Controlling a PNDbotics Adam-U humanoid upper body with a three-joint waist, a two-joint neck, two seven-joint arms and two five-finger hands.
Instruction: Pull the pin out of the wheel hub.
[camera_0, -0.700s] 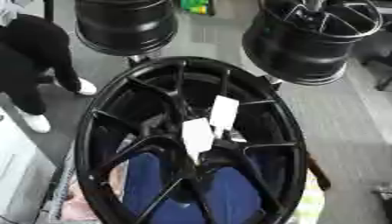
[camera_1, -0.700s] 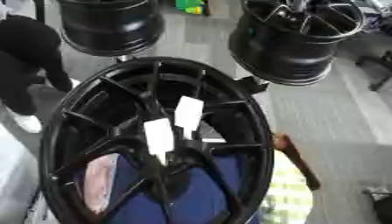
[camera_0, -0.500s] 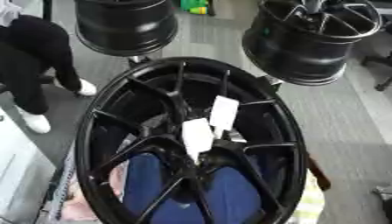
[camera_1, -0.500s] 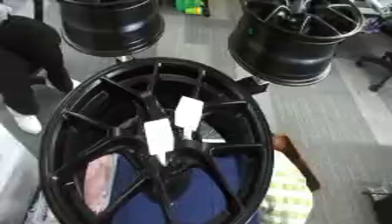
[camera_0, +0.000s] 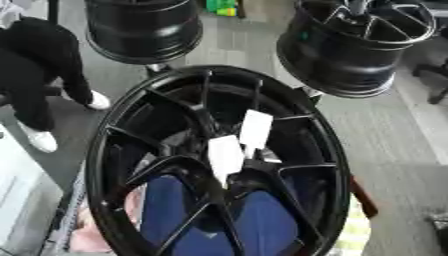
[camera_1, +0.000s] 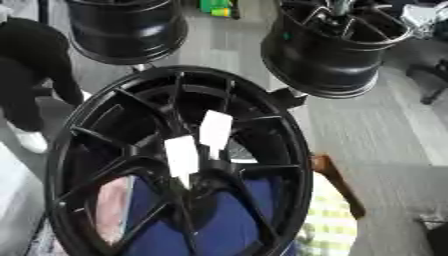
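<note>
1. Currently, neither of your hands is in view, so their state cannot be told.
2. Black wheel hub (camera_0: 219, 165) fills the view; two white tags (camera_0: 241, 142) mark its centre.
3. Reaching has not begun; bring a hand to the centre.

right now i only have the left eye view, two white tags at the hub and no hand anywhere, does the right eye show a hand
observer: No. No hand shows in the right eye view either. The white tags hang at the wheel hub with nothing touching them.
operator: whats the brown bit past the rim on my right
observer: The right eye view shows more of it. It is a brown bar slanting down beside the rim.
operator: anything under it
observer: A yellow-green checked cloth lies below the rim there, and it shows wider in the right eye view.
</note>
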